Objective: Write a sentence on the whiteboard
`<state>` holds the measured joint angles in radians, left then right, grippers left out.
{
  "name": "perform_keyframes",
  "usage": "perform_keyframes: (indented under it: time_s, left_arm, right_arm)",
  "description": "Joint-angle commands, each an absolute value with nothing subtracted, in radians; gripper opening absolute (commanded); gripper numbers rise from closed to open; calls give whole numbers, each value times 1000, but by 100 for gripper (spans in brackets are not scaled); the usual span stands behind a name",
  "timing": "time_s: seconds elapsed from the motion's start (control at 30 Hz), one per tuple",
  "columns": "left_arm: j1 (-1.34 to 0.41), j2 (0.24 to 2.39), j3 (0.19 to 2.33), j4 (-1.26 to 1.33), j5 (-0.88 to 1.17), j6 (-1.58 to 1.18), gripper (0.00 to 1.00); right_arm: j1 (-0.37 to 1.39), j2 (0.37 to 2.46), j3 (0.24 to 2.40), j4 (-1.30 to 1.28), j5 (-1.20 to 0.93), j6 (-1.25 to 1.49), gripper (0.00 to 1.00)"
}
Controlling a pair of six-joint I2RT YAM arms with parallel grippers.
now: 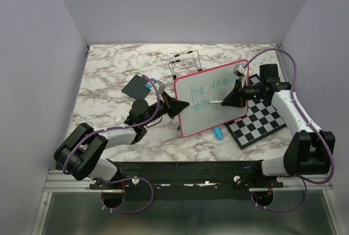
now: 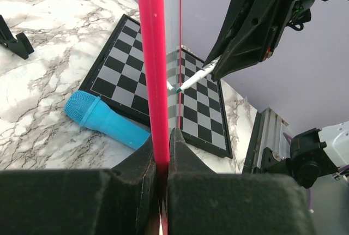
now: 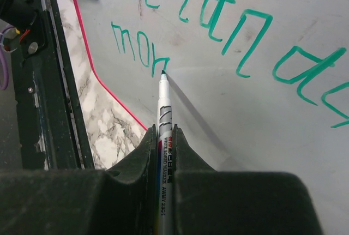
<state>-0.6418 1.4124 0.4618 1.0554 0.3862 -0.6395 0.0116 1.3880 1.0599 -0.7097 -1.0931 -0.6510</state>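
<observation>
The whiteboard (image 1: 218, 116), pink-framed, is held tilted up off the table. My left gripper (image 1: 177, 104) is shut on its left edge; in the left wrist view the pink frame (image 2: 151, 66) runs edge-on between the fingertips of that gripper (image 2: 162, 137). My right gripper (image 1: 232, 100) is shut on a white marker (image 3: 163, 109), whose green tip touches the board (image 3: 234, 120) at the end of "mon". The sentence (image 3: 218, 17) is green handwriting in two lines; the upper line starts "You can". The marker (image 2: 196, 75) also shows in the left wrist view.
A black-and-white checkered board (image 1: 259, 120) lies flat under the whiteboard's right side. A blue microphone-shaped object (image 1: 217, 133) (image 2: 106, 119) lies beside it. A dark grey square plate (image 1: 138, 86) and a wire stand (image 1: 184, 60) sit behind on the marble table.
</observation>
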Motion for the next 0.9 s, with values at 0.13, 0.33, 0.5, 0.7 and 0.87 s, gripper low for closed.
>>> perform_keyframes:
  time_s: [0.13,0.33,0.5,0.7,0.87]
  left_arm:
    - [-649,1417,462,971,422,-554,0]
    - [-647,1420,463,973,425,-552,0]
    - [-647,1420,462,973,425,-551,0]
    - [-647,1422,462,973,423,-549,0]
    - [-647,1430,466,979,426,-551,0]
  right_arm:
    - [-41,1393,1066,-726,-1069,-669,1]
    - [-55,1393,1080,-727,-1072,-673,1]
    - [-55,1410,1118,-716,-1094,-641,1]
    - [-49,1424,1144,-707,-1108,-617,1]
    - [-23,1434,1138,-706,-1109,-614,1]
